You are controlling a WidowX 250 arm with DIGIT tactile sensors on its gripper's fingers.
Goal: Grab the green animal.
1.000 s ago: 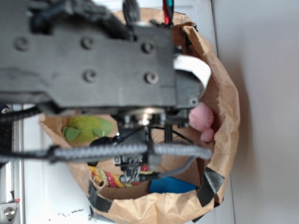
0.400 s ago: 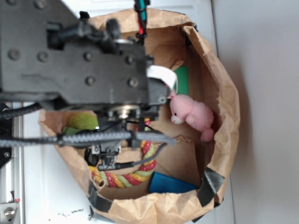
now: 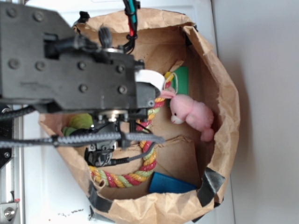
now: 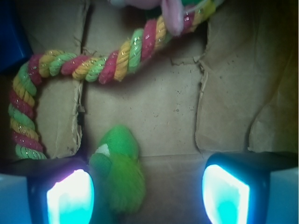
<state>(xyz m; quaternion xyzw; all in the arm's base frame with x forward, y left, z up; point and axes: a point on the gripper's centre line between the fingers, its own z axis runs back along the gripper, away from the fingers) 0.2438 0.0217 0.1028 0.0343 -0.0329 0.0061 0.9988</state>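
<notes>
Green animal [image 4: 119, 175] lies on the bag's [image 3: 224, 107] cardboard floor btwn the gripper [image 4: 147, 191] fingers, hard against the left one (jaws spread wide, nothing held); rope [image 4: 93, 65] beyond.

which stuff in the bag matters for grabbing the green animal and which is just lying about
Belongs to the job:
- green animal, just inside the left finger
- gripper, open, low over the bag floor

Just lying about:
- striped rope
- pink bunny
- blue block
- green block
- paper bag holding it all
</notes>
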